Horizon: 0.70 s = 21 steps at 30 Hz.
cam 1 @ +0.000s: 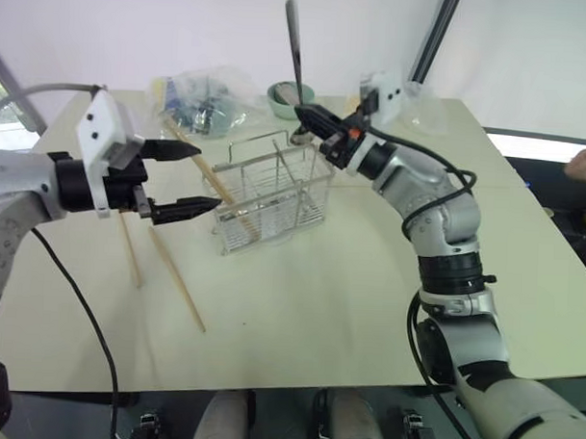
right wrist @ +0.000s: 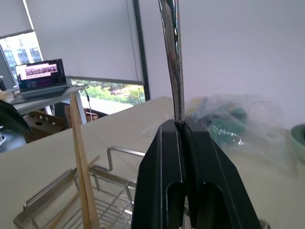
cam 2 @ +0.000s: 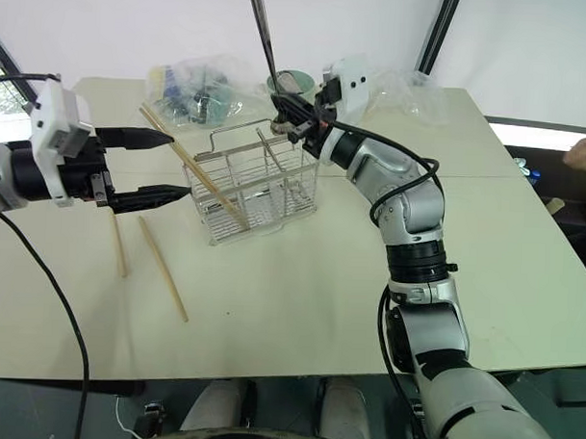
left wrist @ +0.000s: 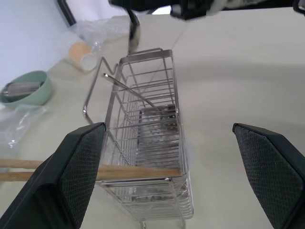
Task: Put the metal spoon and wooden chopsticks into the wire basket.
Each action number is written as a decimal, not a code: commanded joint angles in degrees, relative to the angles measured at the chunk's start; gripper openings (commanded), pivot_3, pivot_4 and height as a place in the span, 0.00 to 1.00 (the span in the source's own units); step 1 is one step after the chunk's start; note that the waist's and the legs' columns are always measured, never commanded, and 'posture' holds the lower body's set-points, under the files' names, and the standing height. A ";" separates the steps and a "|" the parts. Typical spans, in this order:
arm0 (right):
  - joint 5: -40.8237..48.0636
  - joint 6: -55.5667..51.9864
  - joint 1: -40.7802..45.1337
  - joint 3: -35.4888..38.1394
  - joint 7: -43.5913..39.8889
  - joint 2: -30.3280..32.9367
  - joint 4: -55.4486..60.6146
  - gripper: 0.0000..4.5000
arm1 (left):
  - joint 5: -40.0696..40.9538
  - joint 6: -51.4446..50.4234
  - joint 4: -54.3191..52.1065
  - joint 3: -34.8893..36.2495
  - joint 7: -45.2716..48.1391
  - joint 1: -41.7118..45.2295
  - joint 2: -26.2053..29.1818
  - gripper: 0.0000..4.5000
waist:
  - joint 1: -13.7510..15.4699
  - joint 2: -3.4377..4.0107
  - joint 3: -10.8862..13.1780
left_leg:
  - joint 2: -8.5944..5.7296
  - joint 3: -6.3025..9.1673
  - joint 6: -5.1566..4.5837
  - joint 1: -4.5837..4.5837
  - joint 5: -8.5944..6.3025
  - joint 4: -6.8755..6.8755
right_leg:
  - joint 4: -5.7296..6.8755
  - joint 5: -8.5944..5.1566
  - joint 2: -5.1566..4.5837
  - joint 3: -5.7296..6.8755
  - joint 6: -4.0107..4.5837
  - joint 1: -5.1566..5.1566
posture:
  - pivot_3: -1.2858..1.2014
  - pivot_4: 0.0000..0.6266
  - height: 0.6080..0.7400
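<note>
A glossy polished metal spoon [right wrist: 172,57], matt light wooden chopsticks [cam 1: 175,278], a shiny bare-wire metal basket [cam 1: 273,195], crinkled clear plastic bags [cam 1: 206,96] and a smooth matt pale counter [cam 1: 319,307] are seen.

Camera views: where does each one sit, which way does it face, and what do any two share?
Left and right eye views: on the head, looking forward and down at the silver wire-mesh basket on the cream table; both arms show.
Left wrist view: along the open left gripper onto the basket.
Right wrist view: along the shut right gripper, which holds the shiny metal spoon upright.
Shared: basket and a tan wooden chopstick leaning in it.
</note>
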<state>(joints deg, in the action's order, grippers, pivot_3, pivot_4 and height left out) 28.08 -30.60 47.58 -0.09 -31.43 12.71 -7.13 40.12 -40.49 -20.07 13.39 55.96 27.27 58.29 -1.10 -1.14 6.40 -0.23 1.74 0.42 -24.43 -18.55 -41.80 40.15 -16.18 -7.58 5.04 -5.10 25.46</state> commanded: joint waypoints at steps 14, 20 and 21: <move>-2.80 0.41 -0.04 3.98 5.28 -0.85 -0.58 0.88 | 1.77 -1.23 -1.27 3.37 -2.10 0.89 0.07 1.00 | -0.04 0.01 0.00 | 0.08 0.05 0.01 -0.01 0.01 -0.01 | 0.04 -0.04 0.16 -0.01 -0.08 0.00 | 0.52 0.24 0.19; 5.04 -5.63 1.99 8.52 -3.24 7.22 6.82 0.88 | 8.24 -6.58 4.20 11.24 -11.17 5.60 -3.41 1.00 | 0.09 0.01 0.01 | 0.05 0.04 0.01 -0.03 0.01 -0.02 | -0.03 -0.04 0.13 -0.01 -0.09 -0.02 | 0.52 0.24 0.19; 7.71 -7.57 1.87 9.22 -6.59 9.70 8.93 0.88 | 9.60 -7.85 5.47 13.23 -14.07 6.90 -4.39 1.00 | 0.28 0.03 0.04 | 0.05 0.04 0.00 -0.03 0.01 -0.02 | -0.03 -0.04 0.12 -0.01 -0.10 -0.03 | 0.52 0.24 0.19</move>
<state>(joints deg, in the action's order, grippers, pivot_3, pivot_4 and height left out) 31.08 -36.15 47.32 6.32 -33.09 19.77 -3.79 47.10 -46.79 -15.92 21.38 46.30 31.88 54.17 -0.82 -1.11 6.44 -0.17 1.82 0.43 -24.47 -18.55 -41.81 40.10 -16.23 -7.46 5.04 -5.22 25.41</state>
